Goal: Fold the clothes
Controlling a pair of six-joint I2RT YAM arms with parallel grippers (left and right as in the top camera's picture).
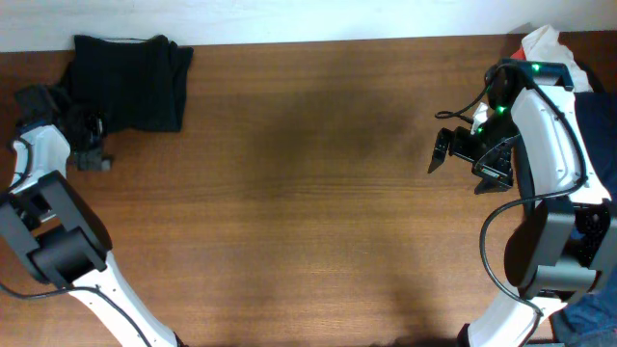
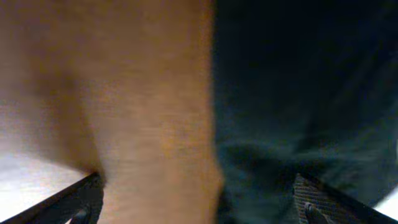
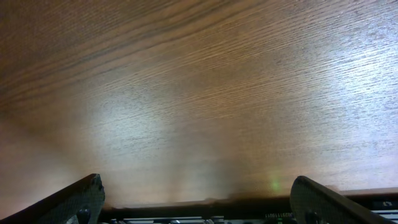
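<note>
A folded black garment [image 1: 130,82] lies at the table's far left corner. My left gripper [image 1: 87,145] sits just left of and below it, open and empty. In the left wrist view the dark cloth [image 2: 298,106] fills the right half, with the jaws [image 2: 199,208] spread wide over the cloth's edge and bare wood. My right gripper [image 1: 458,159] hangs open and empty over bare wood at the right side; its jaws [image 3: 199,202] show spread in the right wrist view. A pile of clothes [image 1: 569,67] lies at the far right edge, partly hidden by the right arm.
The brown wooden table [image 1: 308,212] spans the view. A white wall strip runs along the back edge. Blue and white cloth [image 1: 598,125] lies beyond the right arm at the table's right edge.
</note>
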